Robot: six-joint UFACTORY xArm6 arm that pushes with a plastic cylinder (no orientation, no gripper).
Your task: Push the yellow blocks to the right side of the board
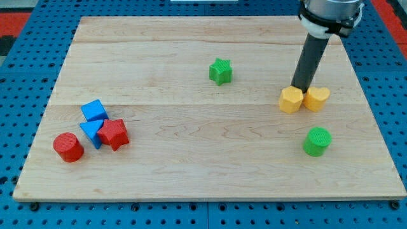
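Two yellow blocks sit side by side at the view's right on the wooden board [191, 159]: a yellow hexagon [291, 100] and, touching it on its right, a yellow heart-shaped block [316, 98]. My tip [301, 87] comes down from the view's top right and rests just behind the two yellow blocks, at the seam between them, touching or nearly touching them.
A green star [220, 70] lies near the top middle. A green cylinder [317, 141] lies below the yellow blocks. At the view's left are a blue cube [94, 111], a blue triangle [91, 133], a red star [114, 133] and a red cylinder [68, 147].
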